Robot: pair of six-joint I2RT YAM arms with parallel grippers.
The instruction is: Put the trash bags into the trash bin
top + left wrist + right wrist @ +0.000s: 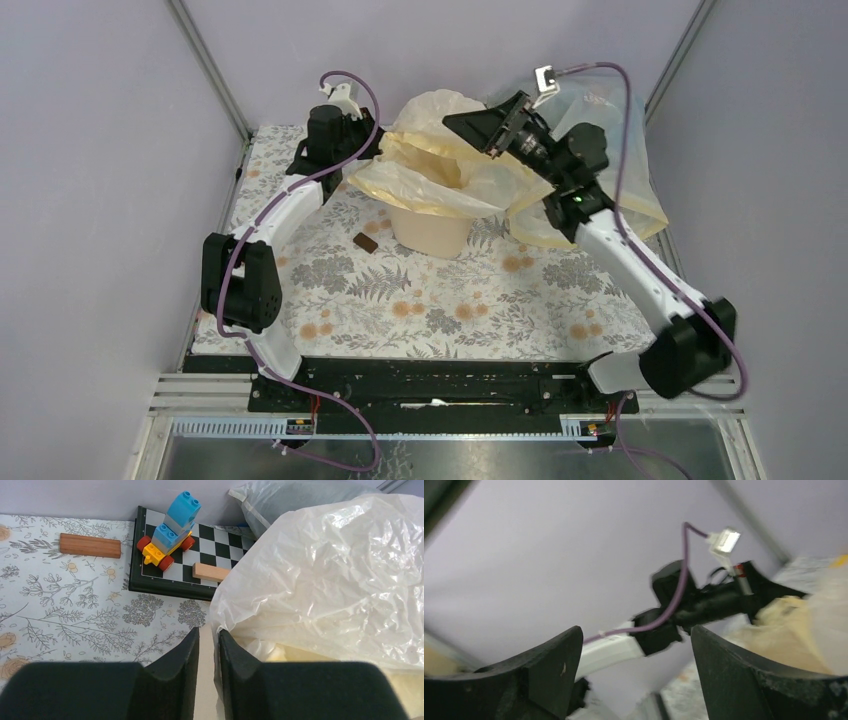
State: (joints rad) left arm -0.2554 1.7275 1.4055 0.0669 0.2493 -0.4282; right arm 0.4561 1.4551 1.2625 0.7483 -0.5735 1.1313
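Note:
The cream-beige trash bin (430, 232) stands at the table's middle back. A crinkly cream-yellow trash bag (440, 165) is draped over its mouth and puffs up above it. My left gripper (366, 140) is at the bin's left rim. In the left wrist view my left gripper (206, 632) is slightly open at the beige rim (207, 680), with the edge of the bag (325, 570) against the right finger. My right gripper (455, 122) hangs above the bin, open and empty. In its own view my right gripper (636, 635) points at the left arm, with the bag (794, 630) to its right.
A big whitish-clear sack (615, 130) bulges at the back right behind the right arm. A small brown block (365, 241) lies left of the bin. The left wrist view shows a checkerboard (205, 545) with a brick toy car (170, 530) and wooden blocks (90, 545).

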